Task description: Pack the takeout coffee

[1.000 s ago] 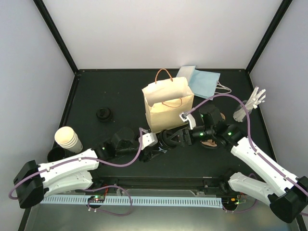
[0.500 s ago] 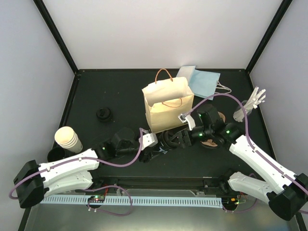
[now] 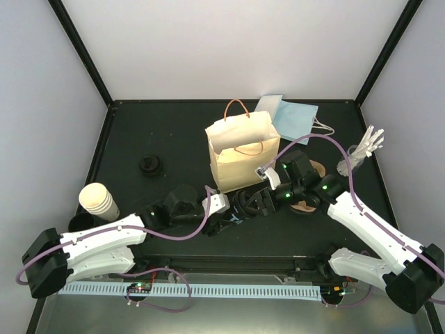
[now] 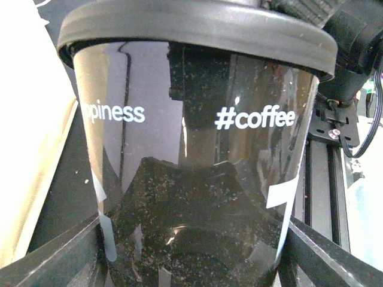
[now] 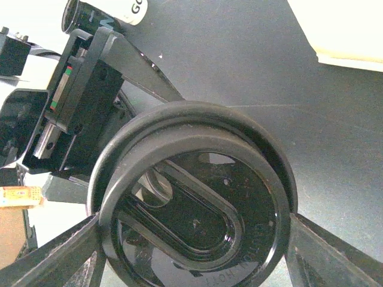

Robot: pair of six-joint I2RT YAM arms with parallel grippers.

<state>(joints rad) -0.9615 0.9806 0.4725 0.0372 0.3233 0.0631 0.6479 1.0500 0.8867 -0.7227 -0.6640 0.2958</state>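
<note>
The takeout coffee (image 3: 245, 202) is a glossy black cup printed "#coffee" (image 4: 191, 149) with a round black lid (image 5: 194, 203). It lies roughly level just in front of the tan paper bag (image 3: 242, 154). My left gripper (image 3: 233, 211) comes from the left. It is shut on the cup's lower body, with a finger (image 4: 57, 257) pressed to each side (image 4: 191, 251). My right gripper (image 3: 257, 200) comes from the right and faces the lid head-on. It is shut on the lid's rim (image 5: 194, 230), and its fingers (image 5: 335, 251) touch both edges.
The bag stands open with orange handles; its side shows in both wrist views (image 4: 30, 149) (image 5: 353, 30). A stack of lidless cream cups (image 3: 97, 200) and a loose black lid (image 3: 150, 165) sit at left. Blue sheets (image 3: 293, 117) lie behind the bag. White cutlery (image 3: 361, 149) stands at right.
The right arm has shifted slightly left and farther in, bringing its gripper closer over the lid. The left arm and the cup have barely moved.
</note>
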